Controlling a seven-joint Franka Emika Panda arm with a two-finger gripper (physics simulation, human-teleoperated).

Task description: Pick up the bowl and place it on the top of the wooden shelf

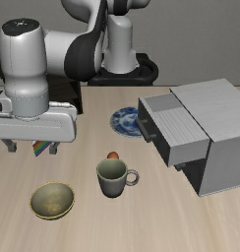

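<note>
An olive-green bowl (53,202) sits upright on the wooden table near the front, at the exterior view's left. My gripper (33,149) hangs above and slightly behind it, open, fingers pointing down and far apart, not touching the bowl. The shelf is the dark brown unit at the exterior view's back left, mostly hidden behind my arm. The grey cabinet's flat top is bare and one drawer (176,128) is pulled out toward the middle of the table.
A grey-green mug (114,177) stands right of the bowl, with a small red object (113,155) just behind it. A blue patterned plate (127,120) lies beside the open drawer. A small multicoloured item (42,150) lies on the table behind my fingers.
</note>
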